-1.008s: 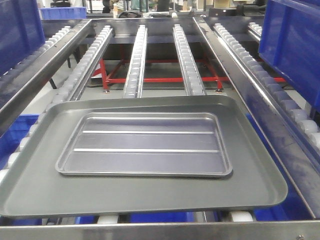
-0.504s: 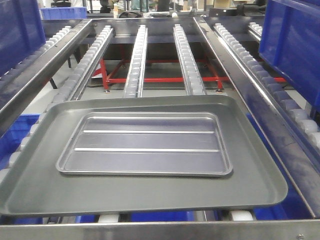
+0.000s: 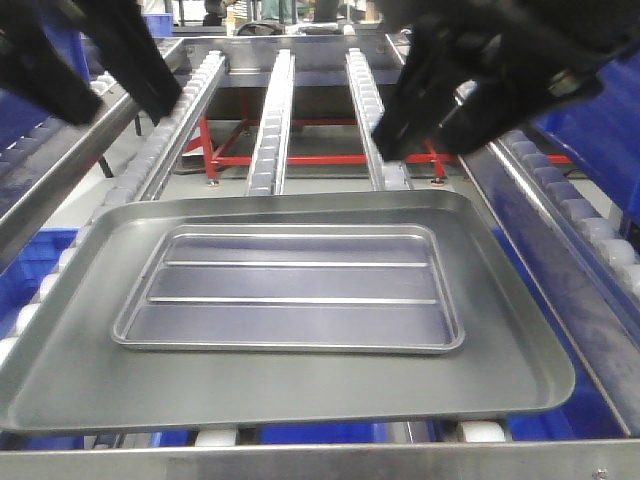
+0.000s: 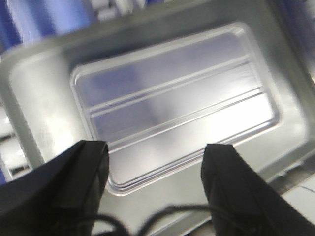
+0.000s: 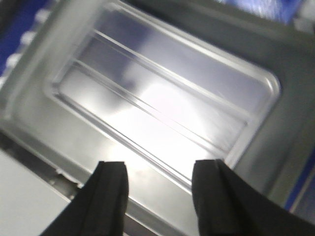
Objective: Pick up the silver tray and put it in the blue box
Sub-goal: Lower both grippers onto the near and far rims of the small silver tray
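The silver tray (image 3: 290,290) lies flat inside a larger dull-grey tray (image 3: 500,370) on the roller rails. It also shows in the left wrist view (image 4: 177,93) and the right wrist view (image 5: 162,98). My left gripper (image 3: 130,112) hangs open and empty above the grey tray's far left corner; in its own view (image 4: 155,152) the jaws stand wide apart over the silver tray's near corner. My right gripper (image 3: 415,150) hangs open and empty above the far right side; its own view (image 5: 160,169) shows the jaws apart over the tray's rim. A blue box wall (image 3: 600,120) stands at the right, partly hidden by the right arm.
Several roller rails (image 3: 272,120) run away from the trays, with a red frame (image 3: 300,158) below them. A steel side rail (image 3: 540,220) borders the right. Another blue bin (image 3: 30,265) sits low at the left. A steel bar (image 3: 320,462) crosses the front edge.
Both arms have come into the front view from above, left at upper left, right at upper right. The two trays have not moved.
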{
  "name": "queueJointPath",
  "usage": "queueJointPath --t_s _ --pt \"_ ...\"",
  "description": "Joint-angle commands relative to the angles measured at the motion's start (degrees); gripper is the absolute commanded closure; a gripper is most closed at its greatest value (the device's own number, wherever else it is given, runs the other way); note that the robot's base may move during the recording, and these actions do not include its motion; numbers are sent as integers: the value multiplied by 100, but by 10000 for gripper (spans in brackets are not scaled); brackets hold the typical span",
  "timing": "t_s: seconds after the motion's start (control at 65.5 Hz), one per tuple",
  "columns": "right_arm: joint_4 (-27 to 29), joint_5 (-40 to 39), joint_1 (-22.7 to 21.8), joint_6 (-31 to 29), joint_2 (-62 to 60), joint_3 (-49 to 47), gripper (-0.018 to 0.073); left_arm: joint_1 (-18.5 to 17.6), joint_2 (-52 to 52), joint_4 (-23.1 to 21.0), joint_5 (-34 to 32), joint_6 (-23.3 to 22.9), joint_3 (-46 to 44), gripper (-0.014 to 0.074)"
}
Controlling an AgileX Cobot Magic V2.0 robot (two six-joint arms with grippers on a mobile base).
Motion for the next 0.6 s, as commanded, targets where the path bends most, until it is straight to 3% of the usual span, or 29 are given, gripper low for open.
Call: queueJointPath --t_s 0.0,0.076,0.153,0.58 --pt "-77 303 -298 597 207 -548 144 -36 227 450 -9 -771 -417 270" --pt "-322 560 -570 1178 520 -825 144 -36 564 1056 108 -1466 -599 270" --pt "-537 606 -735 1514 755 -958 144 -36 868 1268 144 -1843 -766 270" --pt "-597 585 -726 1669 1945 -1294 144 84 1772 1325 392 -2172 -1028 271"
